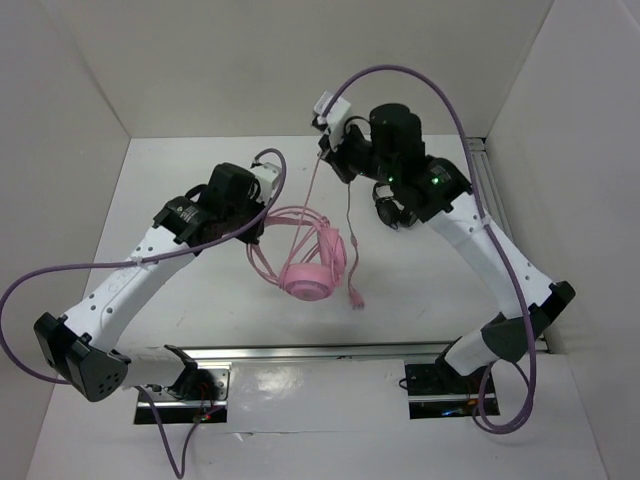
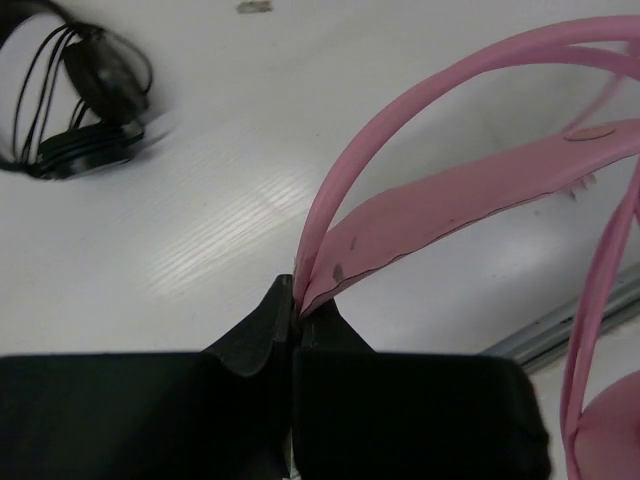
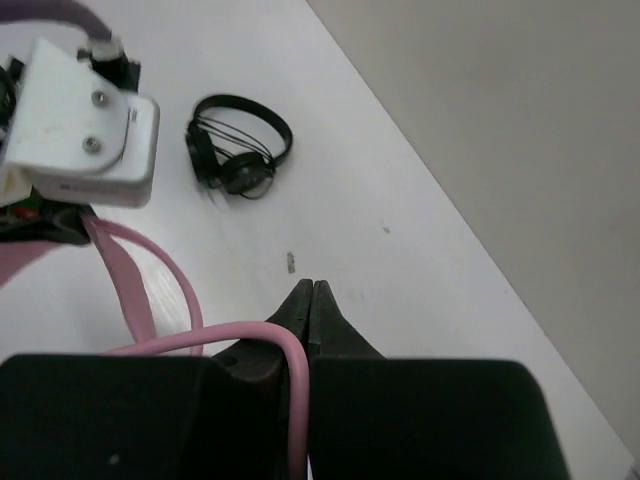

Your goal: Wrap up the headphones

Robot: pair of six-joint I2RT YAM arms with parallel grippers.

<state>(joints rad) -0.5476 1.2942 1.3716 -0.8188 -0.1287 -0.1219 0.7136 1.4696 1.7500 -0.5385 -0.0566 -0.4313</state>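
The pink headphones (image 1: 308, 270) hang with one round cup low over the table's middle. My left gripper (image 1: 260, 225) is shut on their pink headband (image 2: 440, 195), pinched at my fingertips in the left wrist view (image 2: 295, 300). My right gripper (image 1: 328, 152) is raised at the back and shut on the thin pink cable (image 1: 312, 200), which runs between its fingers in the right wrist view (image 3: 297, 400); its tips (image 3: 313, 290) are pressed together. The cable's free end (image 1: 357, 297) hangs down right of the cup.
A small black headset (image 3: 240, 150) lies on the white table; it also shows in the left wrist view (image 2: 85, 110) and under my right arm (image 1: 385, 210). A metal rail (image 1: 330, 352) runs along the near edge. White walls enclose the table.
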